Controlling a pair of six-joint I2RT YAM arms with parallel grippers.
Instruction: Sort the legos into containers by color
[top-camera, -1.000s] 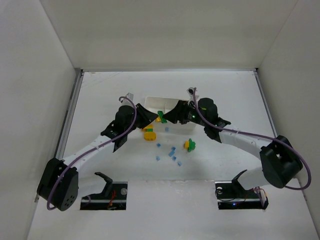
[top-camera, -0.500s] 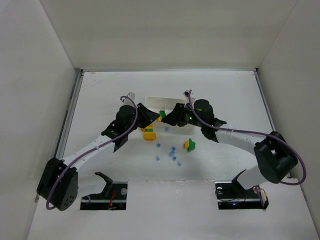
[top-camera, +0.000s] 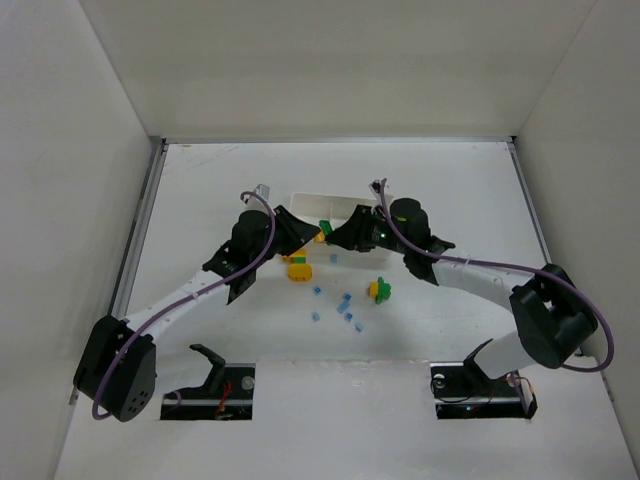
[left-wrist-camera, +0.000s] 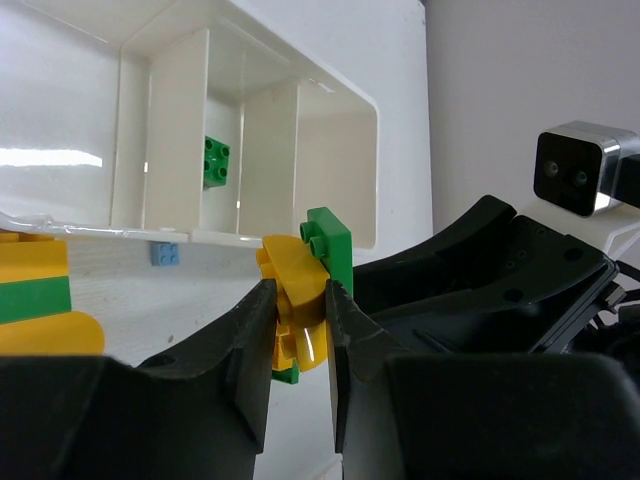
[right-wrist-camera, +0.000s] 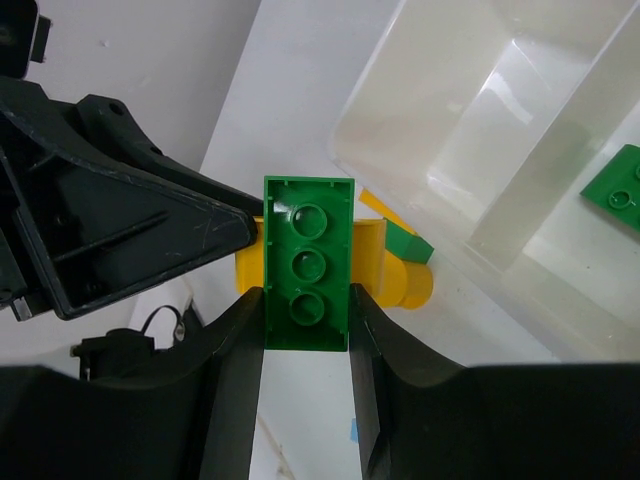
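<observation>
My left gripper (left-wrist-camera: 300, 300) pinches the yellow brick (left-wrist-camera: 293, 270) and my right gripper (right-wrist-camera: 305, 300) the green brick (right-wrist-camera: 307, 262) stuck to it, just beside the white tray (left-wrist-camera: 345, 150). This looks like the splitting step. Next I must pull them apart, then drop green beside the green piece (left-wrist-camera: 215, 162) already binned.

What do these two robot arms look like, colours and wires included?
The left arm and right arm are white tubes with chunky black joints, each trailing a purple cable. The left end effector and right end effector are black and two-fingered.

White arms (top-camera: 180, 300), black joints (top-camera: 125, 375), purple cables (top-camera: 271, 225)
</observation>
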